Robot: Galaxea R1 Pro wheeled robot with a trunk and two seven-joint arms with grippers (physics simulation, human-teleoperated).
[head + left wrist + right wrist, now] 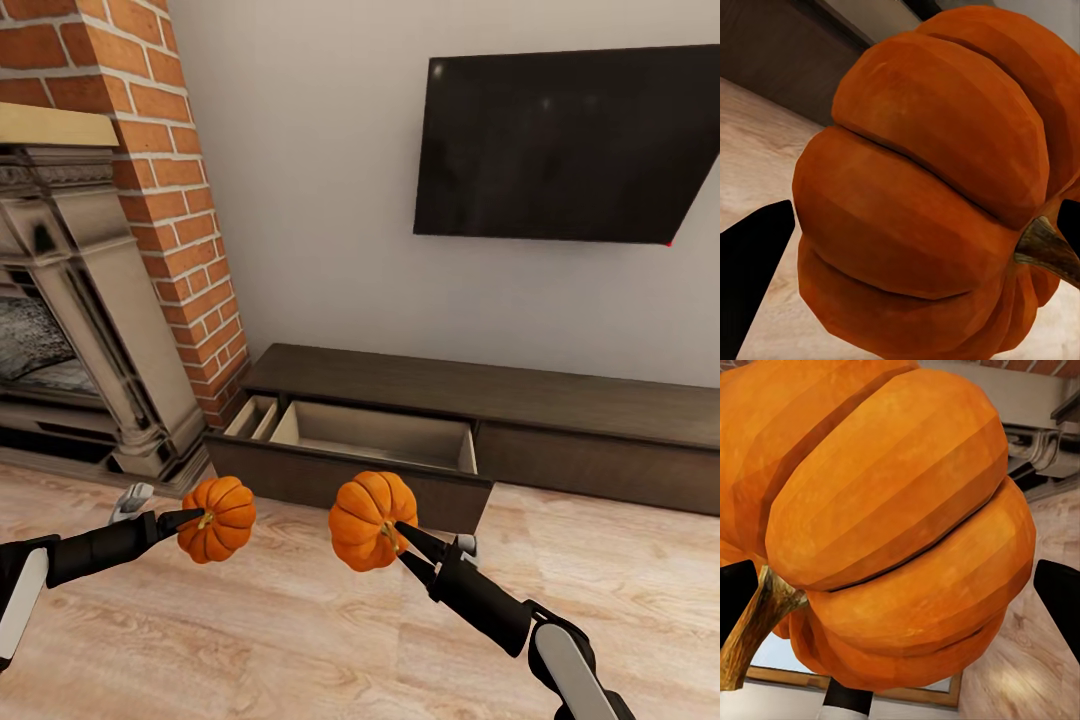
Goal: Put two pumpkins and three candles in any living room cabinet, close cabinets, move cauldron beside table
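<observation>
Here, going from the left of the head view to its right:

Fireplace (80, 330): it is standing at the far left, pale carved stone under a wooden mantel, with a red brick chimney column (170, 180) rising beside it.

Left gripper (192, 520): it is reaching in from the left edge over the plank floor (300, 640), its dark fingers clamping the left pumpkin (218, 518) by the stem side, jaws closed on it.

Left pumpkin, close up: in the left wrist view the orange ribbed body (922, 195) is sitting between the two black fingertips (754, 262), with the brown stem (1046, 247) pointing toward one of them.

Cabinet (560, 400): the long, low dark-brown unit is running along the wall beyond both pumpkins, and its left drawer (380, 435) is standing pulled out, showing a pale wood inside; a narrower compartment (252, 416) is lying open just to its left.

Right pumpkin (368, 520): it is hanging in the air just in front of the open drawer's front panel, held off the floor.

Right gripper (400, 540): it is coming up from the lower right, jaws gripping the right pumpkin at the stem; the right wrist view is showing the orange body (900, 532) between the black fingertips (1061, 592).

Television (565, 140): a dark flat screen is hanging on the pale wall above the cabinet's right part.
</observation>
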